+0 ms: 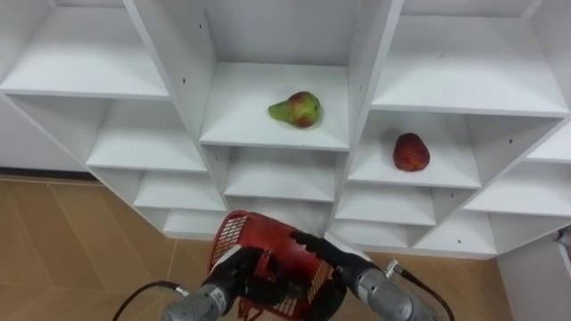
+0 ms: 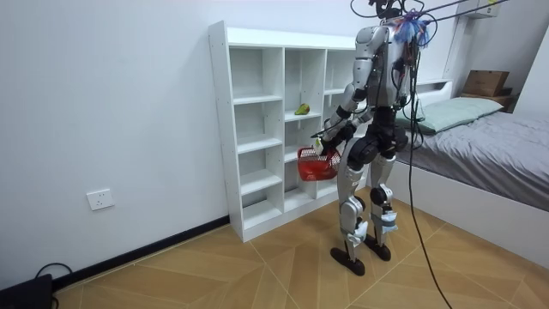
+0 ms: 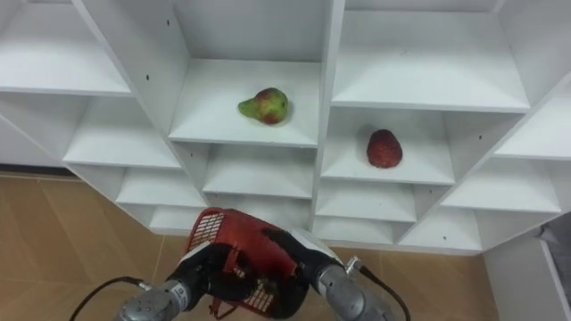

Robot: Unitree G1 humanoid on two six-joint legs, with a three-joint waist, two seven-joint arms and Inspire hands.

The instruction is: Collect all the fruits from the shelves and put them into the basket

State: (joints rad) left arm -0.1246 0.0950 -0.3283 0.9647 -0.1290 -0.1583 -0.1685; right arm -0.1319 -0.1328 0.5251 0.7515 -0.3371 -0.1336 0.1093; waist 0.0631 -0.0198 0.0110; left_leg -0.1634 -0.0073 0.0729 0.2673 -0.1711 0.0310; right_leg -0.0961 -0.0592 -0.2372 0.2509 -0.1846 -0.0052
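Stands close before the closet (image 1: 368, 71), facing its shelves, as seen in the room view. Holds basket (image 1: 254, 236) low before the body, below the shelves bearing fruit. Left hand (image 1: 234, 275) closed on the basket's left side, with dark fingers curled round mesh and rim, and right hand open at its right. Cannot confirm any contents, the inside being largely masked by both hands.

Found pear (image 1: 295, 110) lying on its side on a middle-column shelf, right of centre. Found red fruit (image 1: 411, 152) one column to the right and one shelf lower, near mid-shelf. Judged both uncollected, with the task at its start.

Hazards judged from here:

1. Only one free hand. Must reach with the right while the left holds the basket. Could tilt or drop the basket under a one-sided hold.
2. Rounded fruit on smooth shelving. Could roll away or off the front edge under a glancing touch, ending on the floor (image 1: 71, 241).
3. Narrow compartments. Could strike a divider or the shelf above during a reach, particularly toward the red fruit.
4. Basket held well below the fruit. Could miss the opening on an early release, above all with the basket tilted.

Recommend securing the one-handed hold before any reach.
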